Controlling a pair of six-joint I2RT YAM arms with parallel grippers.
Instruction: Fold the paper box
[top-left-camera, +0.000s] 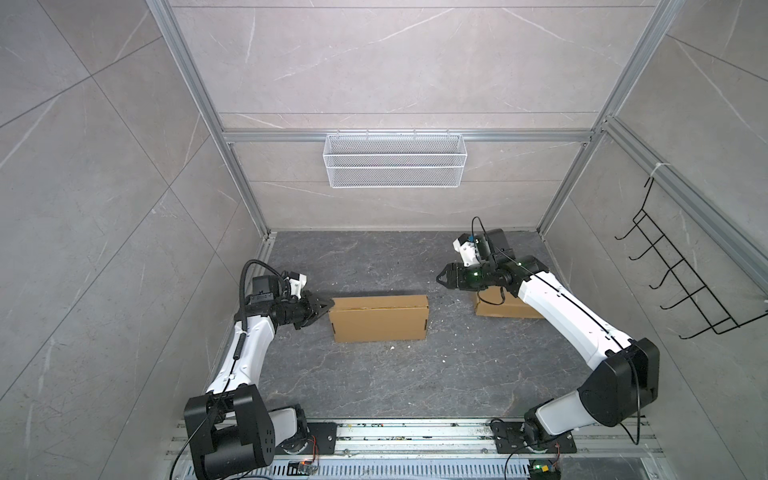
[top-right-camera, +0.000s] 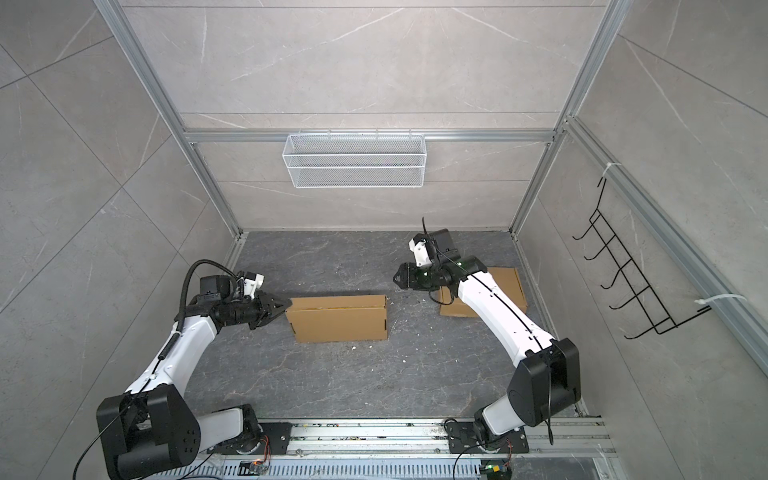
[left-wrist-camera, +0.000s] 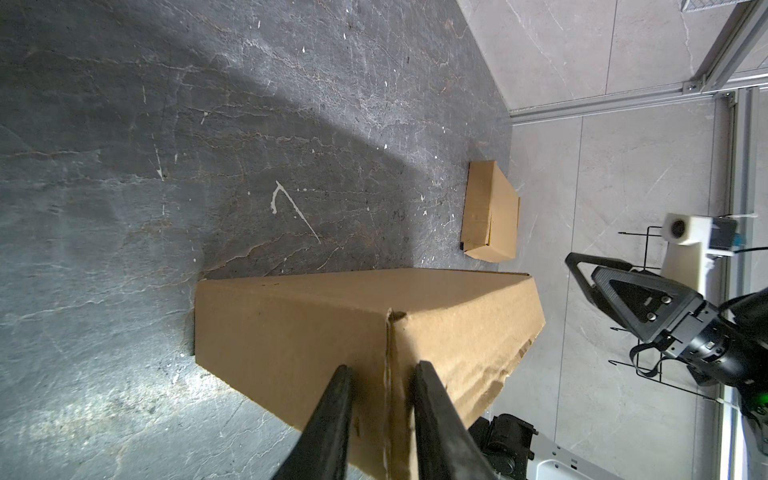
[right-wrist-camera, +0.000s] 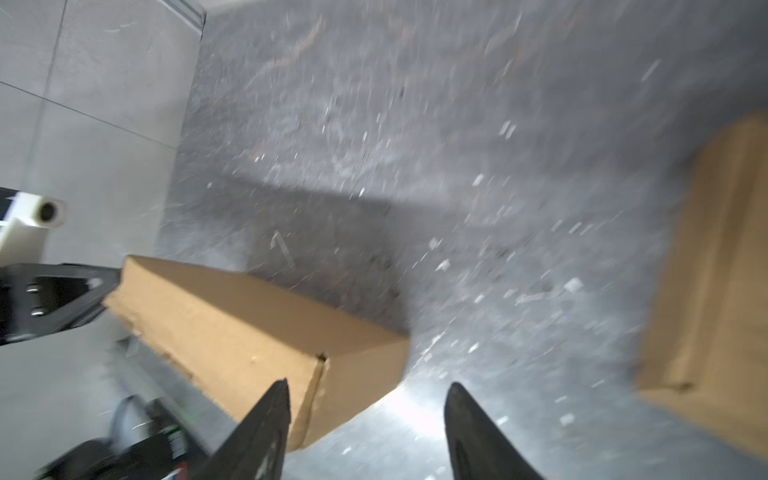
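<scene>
dark stone tabletop, paper box (folded shut) beside left gripper

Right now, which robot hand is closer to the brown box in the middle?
Left. The left gripper is right at the left end of the middle box, fingertips at its corner. The right gripper hangs past the box's right end, with a clear gap between.

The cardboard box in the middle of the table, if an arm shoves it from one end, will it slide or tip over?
Likely slides: the cardboard box stands upright on its long narrow side, so tipping endwise seems unlikely. Probably light and hollow, so an off-centre push may spin it. Its lid seam looks slightly ragged, so the walls may flex.
</scene>
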